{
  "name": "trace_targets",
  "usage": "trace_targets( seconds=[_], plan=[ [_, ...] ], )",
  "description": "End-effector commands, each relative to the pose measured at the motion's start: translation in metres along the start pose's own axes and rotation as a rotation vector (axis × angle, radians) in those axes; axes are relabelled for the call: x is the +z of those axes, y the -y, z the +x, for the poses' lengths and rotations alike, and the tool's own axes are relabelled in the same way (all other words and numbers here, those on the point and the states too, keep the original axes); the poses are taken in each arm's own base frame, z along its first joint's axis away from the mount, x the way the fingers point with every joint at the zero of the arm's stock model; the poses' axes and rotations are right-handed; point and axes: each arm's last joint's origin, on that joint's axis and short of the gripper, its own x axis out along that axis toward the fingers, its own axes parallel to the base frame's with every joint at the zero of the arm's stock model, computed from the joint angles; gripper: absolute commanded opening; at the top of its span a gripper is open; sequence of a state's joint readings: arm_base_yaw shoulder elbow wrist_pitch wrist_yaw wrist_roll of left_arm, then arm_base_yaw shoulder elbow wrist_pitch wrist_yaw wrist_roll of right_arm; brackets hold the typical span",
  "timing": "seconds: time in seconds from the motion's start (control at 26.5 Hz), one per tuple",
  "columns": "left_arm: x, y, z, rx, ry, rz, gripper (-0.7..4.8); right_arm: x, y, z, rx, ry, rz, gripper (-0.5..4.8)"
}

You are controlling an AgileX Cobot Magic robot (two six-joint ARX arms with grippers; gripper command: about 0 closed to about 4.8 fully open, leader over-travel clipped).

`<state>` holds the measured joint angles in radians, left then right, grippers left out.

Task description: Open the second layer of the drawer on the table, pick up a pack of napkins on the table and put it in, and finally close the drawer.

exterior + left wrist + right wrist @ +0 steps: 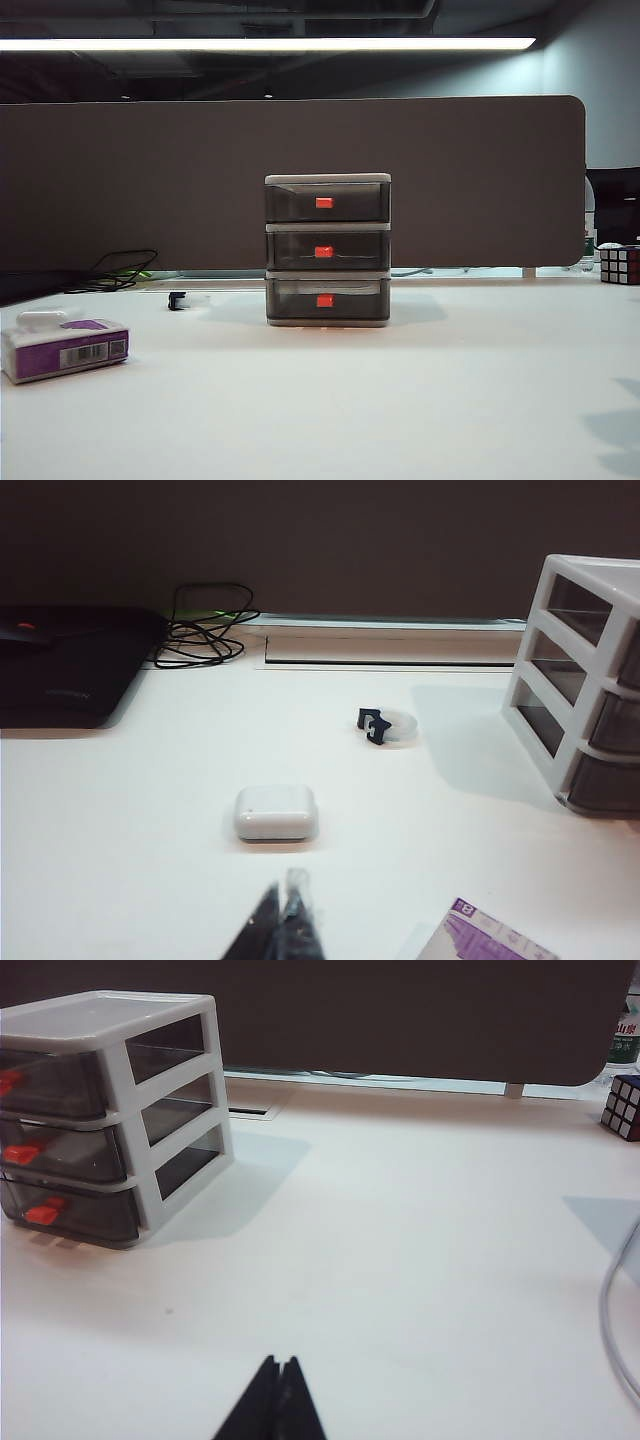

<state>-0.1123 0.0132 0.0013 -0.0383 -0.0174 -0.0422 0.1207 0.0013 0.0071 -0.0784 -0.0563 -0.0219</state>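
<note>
- Nearest the cameras, the left gripper [284, 920] shows only as two dark fingertips pressed together, jaws closed on nothing, hovering low over the table [130, 860].
- Likewise the right gripper [277, 1400] has its dark tips meeting in a point, closed and holding nothing, well short of the drawer [110, 1120].
- Beside the left gripper's tips, a corner of the pack of napkins [490, 942] enters the left wrist view; in the exterior view the pack [66, 347] lies flat at the near left of the table, purple and white, barcode label facing the camera.
- Just past the left gripper sits a small white rounded case [276, 812], possibly an earbud case.
- Farther on lies a small white and black clip-like item [385, 726]; its kind is too small to tell.
- Mid-table stands the drawer [327, 249], all three tiers pushed in.
- Its second layer of the drawer [327, 248] is shut, red tab centred on its front.
- At the far right edge rests a Rubik's cube [619, 264].
- At the far left lie a coil of black cable [205, 630] and a black laptop bag [65, 665], before a dark partition panel [150, 180].
</note>
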Motion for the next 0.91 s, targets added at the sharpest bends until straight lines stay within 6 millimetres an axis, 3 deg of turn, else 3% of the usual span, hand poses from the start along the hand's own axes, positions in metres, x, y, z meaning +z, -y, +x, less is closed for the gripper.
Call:
trace_targets(
  seconds=[0.04, 0.45, 0.68, 0.91],
  plan=[
    [0.003, 0.0, 0.0, -0.003, 0.016, -0.003, -0.05, -0.001, 0.0, 0.0, 0.002, 0.01, 0.003, -0.05],
    [0.003, 0.001, 0.0, -0.018, 0.015, -0.017, -0.05, -0.001, 0.0, 0.0, 0.015, 0.01, 0.004, -0.05],
    [0.003, 0.01, -0.002, -0.337, -0.046, -0.32, -0.05, -0.001, -0.01, -0.001, 0.346, -0.018, 0.186, -0.05],
    [0.003, 0.015, -0.004, -0.522, -0.099, -0.37, 0.03, -0.003, -0.013, -0.003, 0.457, -0.061, 0.232, -0.05]
  ],
)
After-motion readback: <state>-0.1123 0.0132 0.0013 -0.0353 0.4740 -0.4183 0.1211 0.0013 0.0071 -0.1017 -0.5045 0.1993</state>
